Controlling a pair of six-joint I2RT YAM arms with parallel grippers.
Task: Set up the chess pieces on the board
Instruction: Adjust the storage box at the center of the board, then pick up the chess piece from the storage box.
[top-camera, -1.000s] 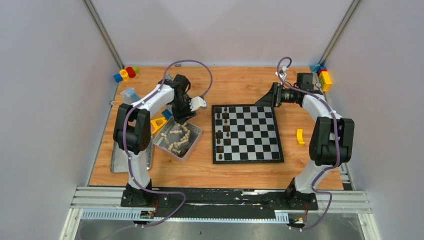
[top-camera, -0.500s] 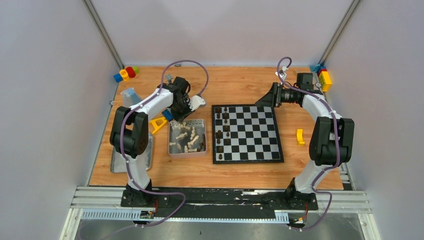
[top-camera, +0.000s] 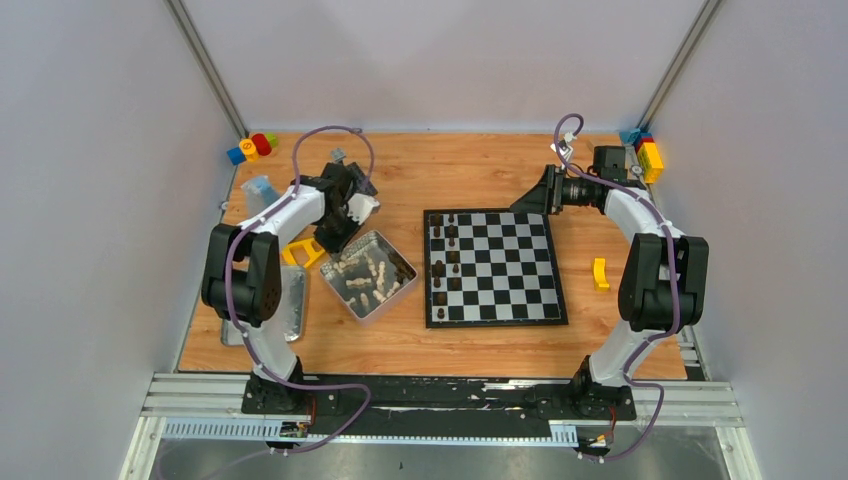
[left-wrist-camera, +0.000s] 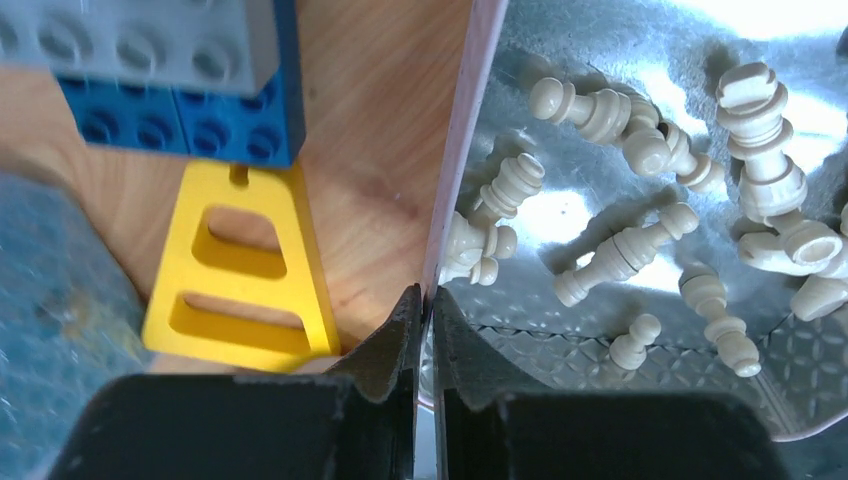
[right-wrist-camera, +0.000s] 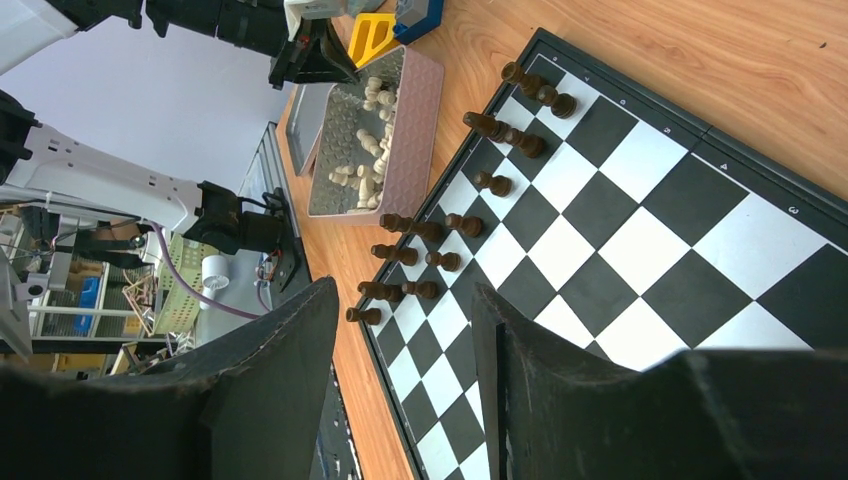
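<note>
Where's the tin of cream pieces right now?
Top view: the tin is left of the board, its wall pinched by the left gripper, beside the yellow bracket.

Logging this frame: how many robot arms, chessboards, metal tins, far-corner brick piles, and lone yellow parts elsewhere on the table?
robot arms: 2 (left arm, right arm)
chessboard: 1
metal tin: 1
brick piles at the far corners: 2 ()
lone yellow parts: 2 (yellow frame, yellow block)
Total: 8
</note>
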